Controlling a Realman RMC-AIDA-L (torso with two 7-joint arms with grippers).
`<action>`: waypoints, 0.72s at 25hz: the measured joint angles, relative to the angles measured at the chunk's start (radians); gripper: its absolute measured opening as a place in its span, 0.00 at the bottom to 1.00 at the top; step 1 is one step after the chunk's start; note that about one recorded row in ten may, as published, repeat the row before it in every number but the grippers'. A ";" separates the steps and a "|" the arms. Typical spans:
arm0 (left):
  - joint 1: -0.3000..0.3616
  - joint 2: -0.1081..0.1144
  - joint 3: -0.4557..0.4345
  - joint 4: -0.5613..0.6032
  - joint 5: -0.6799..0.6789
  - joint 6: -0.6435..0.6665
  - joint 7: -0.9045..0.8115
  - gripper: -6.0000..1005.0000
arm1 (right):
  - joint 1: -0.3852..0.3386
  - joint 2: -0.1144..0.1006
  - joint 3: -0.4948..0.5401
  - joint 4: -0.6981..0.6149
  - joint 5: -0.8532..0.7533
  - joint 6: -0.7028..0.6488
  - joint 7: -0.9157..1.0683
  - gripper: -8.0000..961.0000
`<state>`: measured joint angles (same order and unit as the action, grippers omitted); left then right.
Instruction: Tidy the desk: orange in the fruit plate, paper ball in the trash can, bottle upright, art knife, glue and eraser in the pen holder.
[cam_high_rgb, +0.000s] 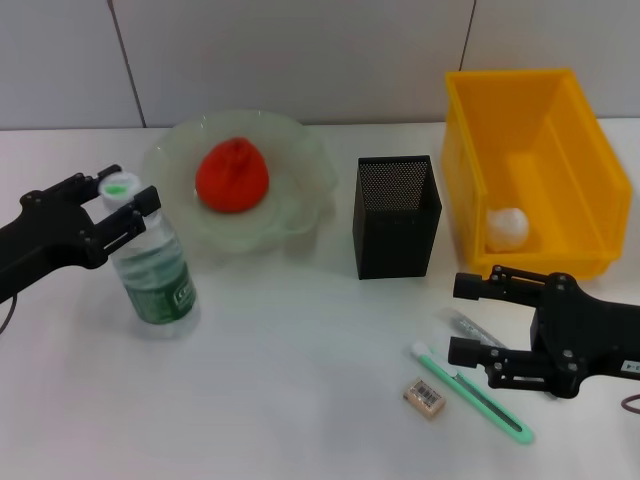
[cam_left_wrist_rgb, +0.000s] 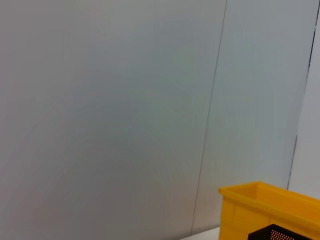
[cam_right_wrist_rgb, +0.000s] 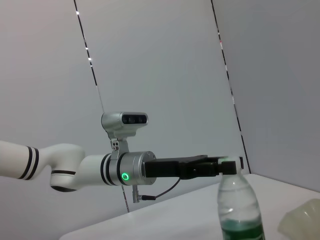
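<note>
White arm, black angular pincers

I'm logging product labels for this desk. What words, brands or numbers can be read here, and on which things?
None can be read.
Bottle label: dark green with pale print, too blurred to read.
Eraser sleeve: dark marks, too small to read.
Right gripper arm: small white tag at the picture's edge, unreadable.
Left gripper, at the bottle's cap: no markings show.

The left gripper (cam_high_rgb: 126, 199) seems clamped on the cap of the upright bottle (cam_high_rgb: 155, 268), just beside the fruit plate (cam_high_rgb: 300, 190) holding the orange (cam_high_rgb: 231, 175).
</note>
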<state>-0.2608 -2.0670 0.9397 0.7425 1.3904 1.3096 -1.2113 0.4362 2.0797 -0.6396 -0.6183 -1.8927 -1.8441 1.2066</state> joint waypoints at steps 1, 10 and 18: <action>0.000 0.000 0.002 -0.002 0.000 -0.001 0.002 0.61 | -0.001 0.000 0.000 0.001 0.000 -0.001 0.000 0.77; 0.012 0.001 -0.015 -0.023 0.000 0.031 0.035 0.65 | 0.001 -0.001 0.000 0.022 0.000 -0.001 -0.017 0.77; 0.043 0.004 -0.157 -0.024 0.000 0.144 0.060 0.80 | -0.001 -0.001 0.008 0.025 0.006 -0.009 -0.019 0.77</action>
<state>-0.2176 -2.0632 0.7827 0.7182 1.3901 1.4536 -1.1513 0.4354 2.0792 -0.6313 -0.5935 -1.8869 -1.8532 1.1872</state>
